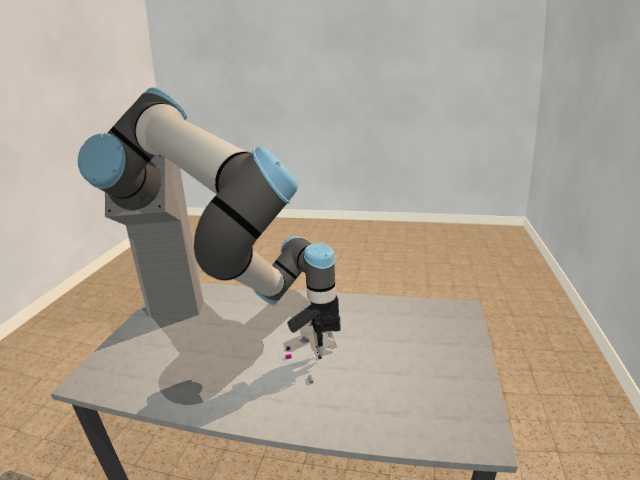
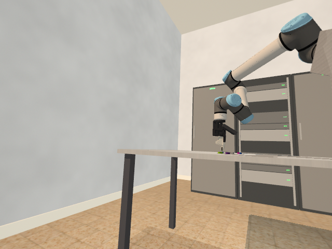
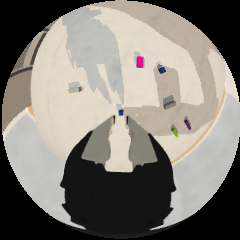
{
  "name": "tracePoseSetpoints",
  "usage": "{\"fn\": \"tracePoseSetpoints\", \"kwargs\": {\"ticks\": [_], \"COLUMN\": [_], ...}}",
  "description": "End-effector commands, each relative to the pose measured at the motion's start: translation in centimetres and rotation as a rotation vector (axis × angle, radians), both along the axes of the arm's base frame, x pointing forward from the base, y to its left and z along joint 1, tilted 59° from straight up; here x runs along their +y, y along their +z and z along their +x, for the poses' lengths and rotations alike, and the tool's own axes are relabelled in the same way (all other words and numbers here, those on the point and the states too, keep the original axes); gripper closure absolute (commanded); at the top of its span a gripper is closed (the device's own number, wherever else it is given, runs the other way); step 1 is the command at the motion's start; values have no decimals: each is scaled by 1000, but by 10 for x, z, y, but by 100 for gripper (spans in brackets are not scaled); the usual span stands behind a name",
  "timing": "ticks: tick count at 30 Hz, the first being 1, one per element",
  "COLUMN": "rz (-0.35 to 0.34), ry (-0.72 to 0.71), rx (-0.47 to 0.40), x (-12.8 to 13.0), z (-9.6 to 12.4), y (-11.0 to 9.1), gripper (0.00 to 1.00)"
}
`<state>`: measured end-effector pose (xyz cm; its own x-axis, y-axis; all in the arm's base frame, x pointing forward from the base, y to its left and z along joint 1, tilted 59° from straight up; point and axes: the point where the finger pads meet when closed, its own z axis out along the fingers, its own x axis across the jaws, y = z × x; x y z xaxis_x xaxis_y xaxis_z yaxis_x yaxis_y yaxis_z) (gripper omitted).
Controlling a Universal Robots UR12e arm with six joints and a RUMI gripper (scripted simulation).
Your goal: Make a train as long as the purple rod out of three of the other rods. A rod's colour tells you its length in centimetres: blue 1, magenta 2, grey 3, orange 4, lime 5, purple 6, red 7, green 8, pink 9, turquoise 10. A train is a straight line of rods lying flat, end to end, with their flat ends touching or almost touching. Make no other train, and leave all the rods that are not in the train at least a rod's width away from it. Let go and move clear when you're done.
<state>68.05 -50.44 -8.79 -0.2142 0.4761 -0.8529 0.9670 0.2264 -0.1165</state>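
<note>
1. Pale walls and a tan tiled floor frame the scene, with tall grey cabinets (image 2: pixel 211 166) beyond the table (image 1: pixel 413 413) (image 2: pixel 161 153) (image 3: pixel 50 107); the pedestal (image 1: pixel 160 263) stands by its far left corner in the top view.

2. And here's the gripper (image 1: pixel 318 352) (image 2: pixel 222 150) (image 3: pixel 121 116), low over the middle, pointing down! Its jaws stand narrowly apart, with nothing clamped between them.

3. Right at the fingertips sits one blue rod (image 1: pixel 319 357) (image 3: pixel 121 112), on the table, well in from every edge.

4. Over toward the left edge, the magenta rod (image 1: pixel 288 356) (image 2: pixel 238 153) (image 3: pixel 140 62) lies near a second blue rod (image 1: pixel 287 348) (image 3: pixel 161 69), the two apart.

5. One grey rod (image 1: pixel 310 379) (image 3: pixel 75 89) lies nearer the front edge; the other grey rod (image 1: pixel 305 339) (image 3: pixel 169 102) is on the far-edge side of the gripper.

6. Farther toward that far edge, the purple rod (image 2: pixel 227 153) (image 3: pixel 187 124) and lime rod (image 2: pixel 220 152) (image 3: pixel 174 132) lie near each other, gap showing.

7. No train stands yet: all seven rods are apart!
</note>
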Motion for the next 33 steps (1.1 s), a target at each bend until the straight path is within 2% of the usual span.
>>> {"fn": "tracePoseSetpoints", "kwargs": {"ticks": [1, 33], "rz": [0, 0], "ry": [1, 1], "rx": [0, 0], "x": [1, -4], "z": [0, 1], "y": [0, -2], "gripper": [86, 86]}}
